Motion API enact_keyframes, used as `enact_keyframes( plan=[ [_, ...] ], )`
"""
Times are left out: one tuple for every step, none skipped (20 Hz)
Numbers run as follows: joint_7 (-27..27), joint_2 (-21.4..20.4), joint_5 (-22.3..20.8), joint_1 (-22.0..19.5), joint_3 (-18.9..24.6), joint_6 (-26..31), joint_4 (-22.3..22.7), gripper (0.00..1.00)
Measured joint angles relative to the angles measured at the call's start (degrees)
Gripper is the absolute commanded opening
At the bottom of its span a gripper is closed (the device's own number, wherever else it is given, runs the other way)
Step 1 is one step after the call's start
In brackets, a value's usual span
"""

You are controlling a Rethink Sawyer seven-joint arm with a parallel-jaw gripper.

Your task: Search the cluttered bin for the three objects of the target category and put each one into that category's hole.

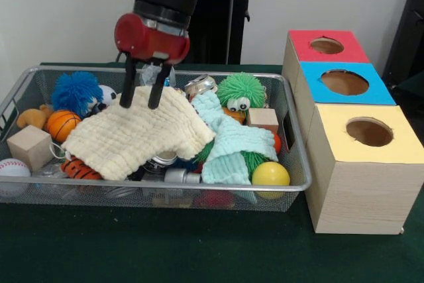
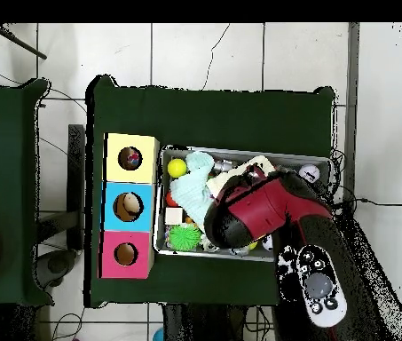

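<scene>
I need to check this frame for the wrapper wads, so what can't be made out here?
- Wrapper wads: none identifiable; the cream cloth and mint cloth cover much of the bin in the front view.
- Overhead view: the arm hides the bin's middle.
- Tool: open above the cream cloth; contact unclear.

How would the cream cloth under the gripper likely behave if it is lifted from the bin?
The cream cloth is probably floppy: it drapes over the clutter in the wire bin and sags at its edges. It looks light, a thin waffle weave. Pinched by the open gripper near one edge, it would likely hang and could drag the neighbouring mint cloth.
</scene>
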Motion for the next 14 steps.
enact_keyframes(
  plan=[
    [-0.01, 0.72, 0.31, -0.41, 0.00, -0.52, -0.07, 1.00],
    [-0.01, 1.87, 1.48, -1.07, -0.10, -0.67, -0.17, 1.00],
    [0.00, 2.65, 2.11, -1.60, -0.09, -0.72, -0.21, 1.00],
    [0.00, 4.06, 3.38, -2.61, -0.13, -0.59, -0.31, 1.00],
    [-0.01, 4.86, 3.73, -3.25, -0.07, -0.66, -0.36, 1.00],
    [-0.01, 6.12, 4.88, -4.13, -0.13, -0.38, -0.50, 1.00],
    [-0.01, 6.94, 5.42, -4.70, -0.17, -0.18, -0.61, 1.00],
    [0.00, 8.35, 6.69, -5.59, -0.25, 0.61, -0.89, 1.00],
    [0.00, 9.28, 7.43, -6.11, -0.31, 1.30, -1.13, 1.00],
    [0.00, 9.79, 7.77, -6.38, -0.32, 1.81, -1.29, 1.00],
    [0.00, 10.59, 8.40, -6.73, -0.37, 2.67, -1.53, 1.00],
    [0.00, 11.32, 8.94, -7.04, -0.37, 3.44, -1.77, 1.00],
    [-0.01, 11.71, 9.18, -7.23, -0.36, 3.83, -1.95, 1.00],
    [-0.01, 12.46, 9.70, -7.59, -0.30, 4.41, -2.42, 1.00]
  ],
)
